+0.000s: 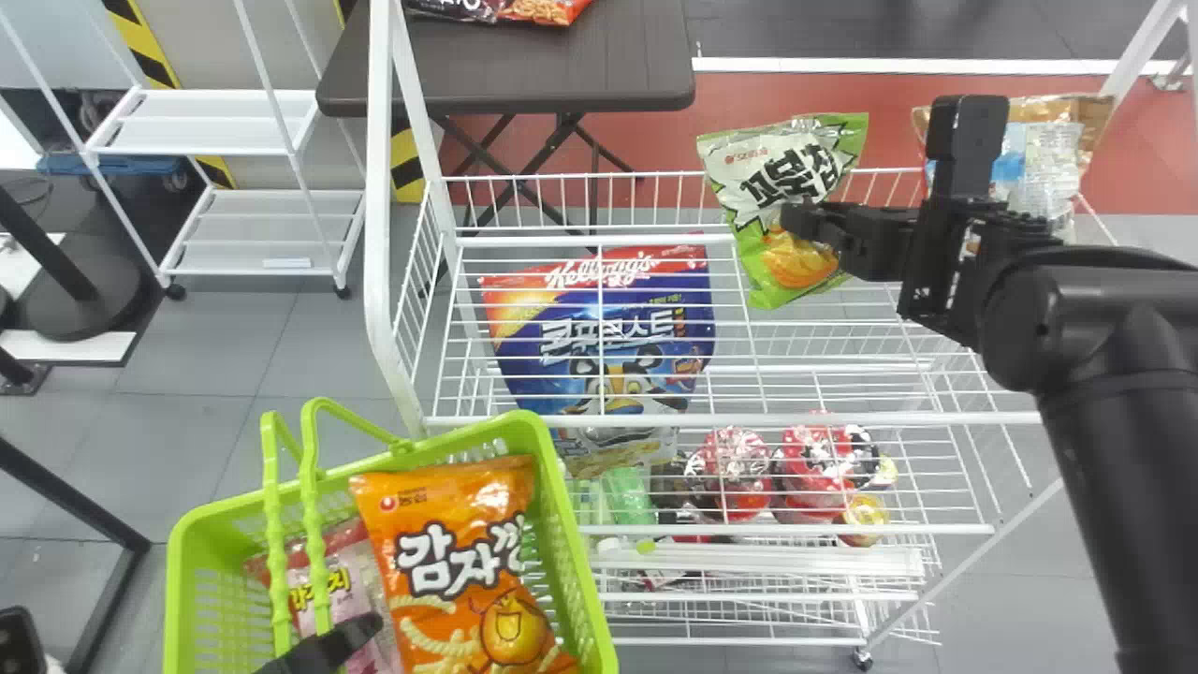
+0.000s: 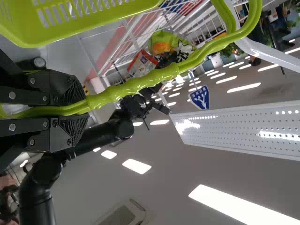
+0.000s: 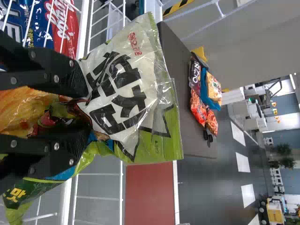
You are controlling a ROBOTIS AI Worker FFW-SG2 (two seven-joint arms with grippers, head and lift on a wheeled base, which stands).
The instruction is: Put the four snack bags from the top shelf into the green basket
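Right gripper (image 1: 798,223) sideways over rack (image 1: 711,420), pinching snack bag (image 1: 772,168) (crumpled), left gripper (image 1: 360,633) clamping basket handle (image 1: 312,524)

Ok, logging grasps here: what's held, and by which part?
Right claw: green snack bag, by its middle. Left claw: green basket, by a handle.

I count one green basket (image 1: 569,524) with two handles (image 1: 277,538), and inside it at least two bags: one orange bag (image 1: 459,571) and one pink bag (image 1: 348,582). There is also one green-white bag (image 1: 777,173), one blue bag (image 1: 608,351) and one brown table (image 1: 524,70).
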